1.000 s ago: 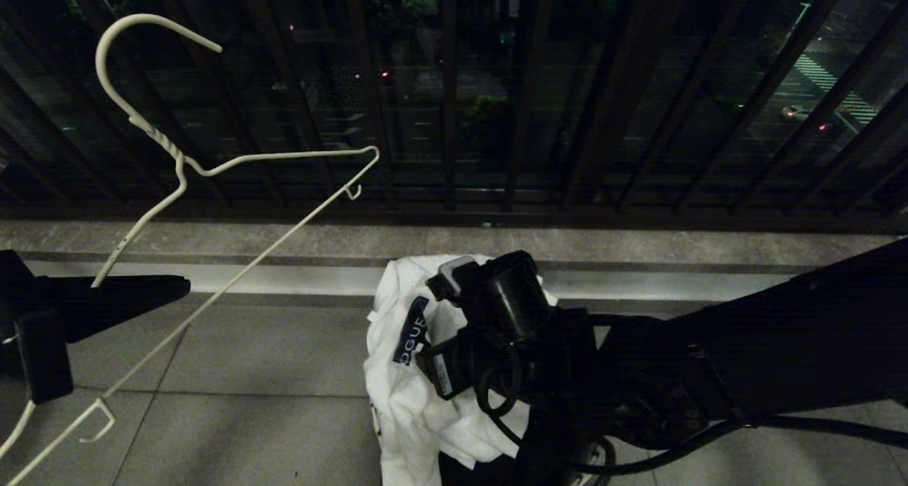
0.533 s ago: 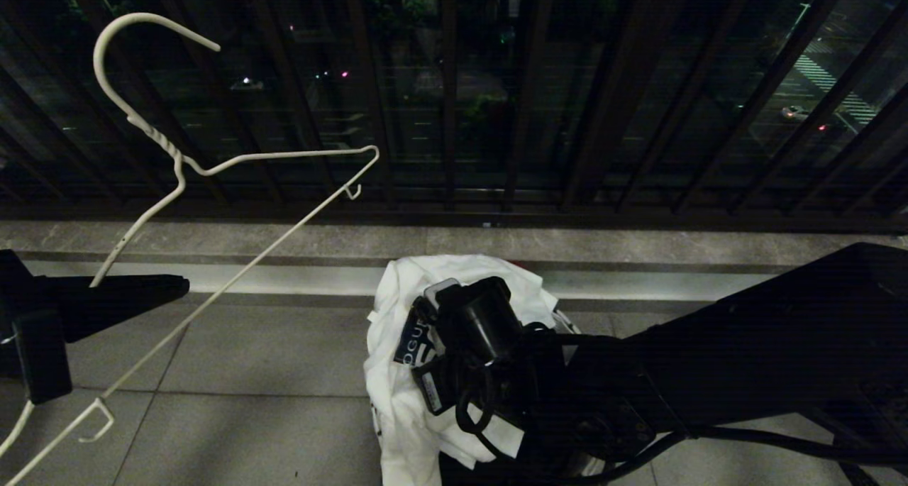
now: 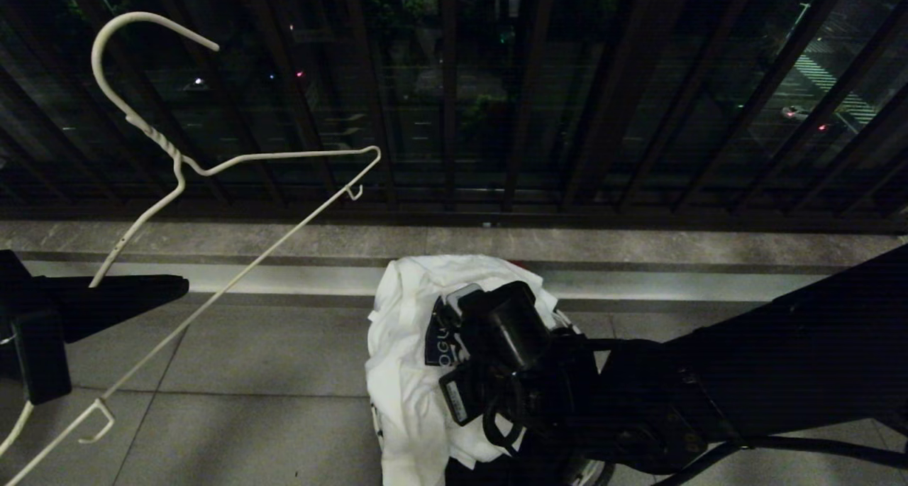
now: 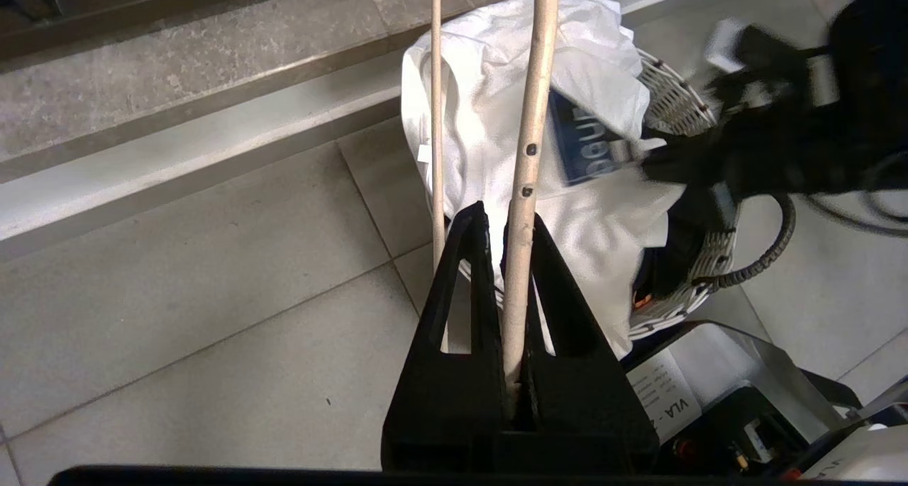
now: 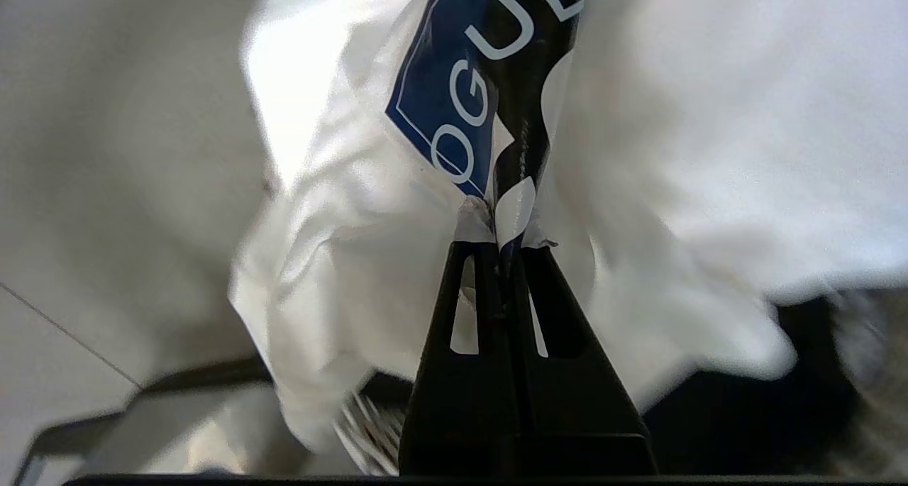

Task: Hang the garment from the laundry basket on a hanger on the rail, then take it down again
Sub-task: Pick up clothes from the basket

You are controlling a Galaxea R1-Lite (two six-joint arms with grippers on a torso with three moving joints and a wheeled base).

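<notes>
Right gripper (image 5: 505, 248) is down at the laundry basket (image 4: 674, 103), jaws closed on a fold of the garment (image 3: 408, 372), pinching right at the edge of the blue chest print. The fold bunches into a peak between the tips, so the cloth looks properly caught, not just brushed. My read: this is the pickup grab, taken mid-chest because that part lies on top of the heap.

The garment sits crumpled in and over the basket, centre-near in the head view, spilling down the basket's left side toward the floor tiles (image 3: 234, 351). The basket's woven rim shows only on the right side in the left wrist view; the rest is buried under cloth or hidden by the right arm.

Left gripper (image 4: 507, 223) is at the left edge of the scene, jaws clamped on one arm of the hanger (image 3: 213, 165), with the bottom wire running just beside the fingers, outside the grip. The hanger is held up and tilted, hook high and far-left against the dark window railing (image 3: 496, 117), well apart from the garment. Probably parked there so it stays clear of the grab and ready for threading once the shirt is lifted.

The rail is not in view. Hanging has not started; the shirt is not yet out of the basket.
</notes>
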